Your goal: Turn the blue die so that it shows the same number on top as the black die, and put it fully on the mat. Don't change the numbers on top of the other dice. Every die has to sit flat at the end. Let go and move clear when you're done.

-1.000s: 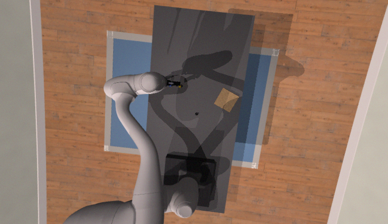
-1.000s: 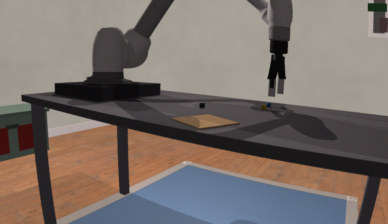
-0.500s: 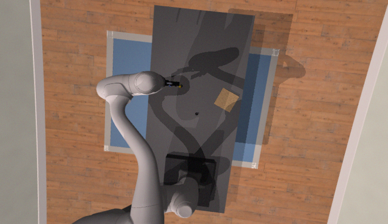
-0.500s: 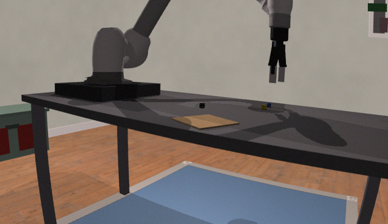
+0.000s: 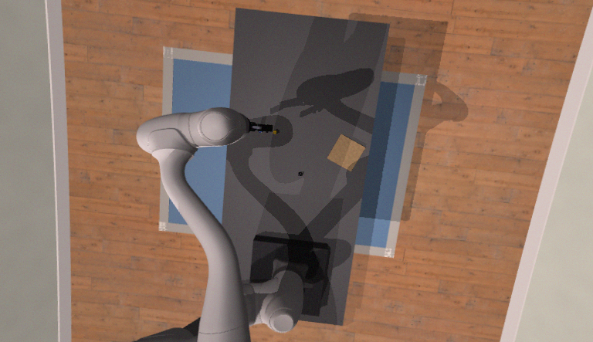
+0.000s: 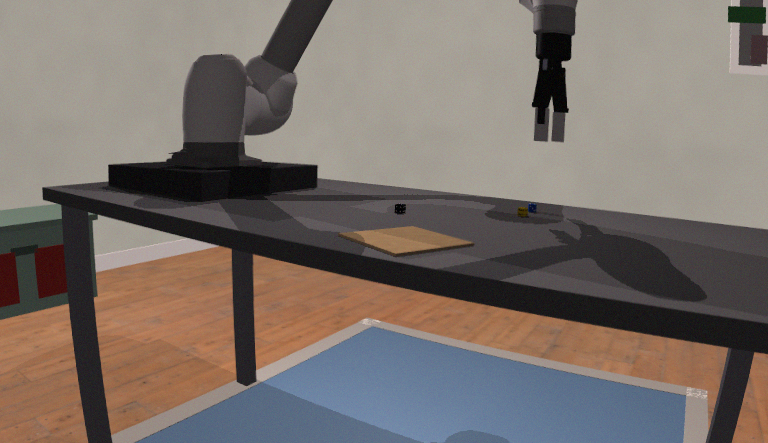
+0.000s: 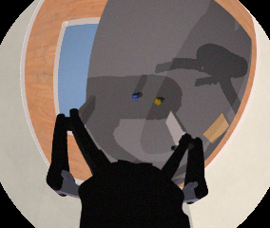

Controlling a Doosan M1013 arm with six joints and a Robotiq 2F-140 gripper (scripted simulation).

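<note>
The blue die (image 6: 532,207) sits flat on the dark table, right beside a yellow die (image 6: 522,211); both also show in the wrist view, blue (image 7: 135,97) and yellow (image 7: 158,102). The black die (image 6: 400,208) stands apart, nearer the arm's base; it also shows from above (image 5: 300,174). The tan mat (image 6: 406,239) lies near the table's front edge, with no die on it. My gripper (image 6: 549,127) hangs high above the blue and yellow dice, fingers pointing down, open and empty. The dice are too small to read their top numbers.
The arm's black base block (image 6: 212,175) stands at the left end of the table. A blue rug (image 6: 453,393) lies on the wooden floor under the table. A green cabinet (image 6: 39,257) stands at the far left.
</note>
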